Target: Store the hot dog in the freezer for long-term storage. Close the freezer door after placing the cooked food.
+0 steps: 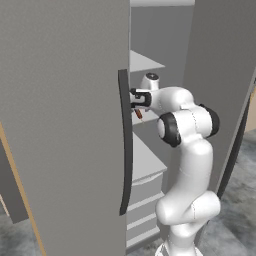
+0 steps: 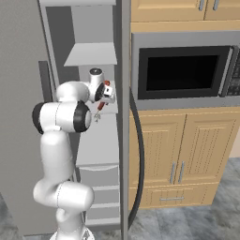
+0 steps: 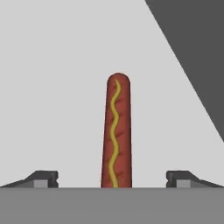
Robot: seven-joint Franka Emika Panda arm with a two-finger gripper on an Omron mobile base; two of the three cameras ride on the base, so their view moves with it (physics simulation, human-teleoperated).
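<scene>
Pincer (image 3: pixel 112 177) of mine is standing wide open inside the freezer (image 1: pixel 146 165), gripping nothing. Its two dark fingertips (image 3: pixel 43 178) are sitting far apart at the bottom of the hand view, and the hot dog (image 3: pixel 117 131) is lying between them, clear of both. The sausage's long axis is running straight away from my hand, a wavy line of mustard along its top. It seems to be resting on a pale shelf, though from the base cameras it is showing as just a small reddish sliver (too small to judge contact) right below my hand. I am judging that pulling straight back along that axis would clear it. The freezer door (image 1: pixel 65 125) is standing open to my right, its long dark handle (image 1: pixel 125 145) on its far outer side.
</scene>
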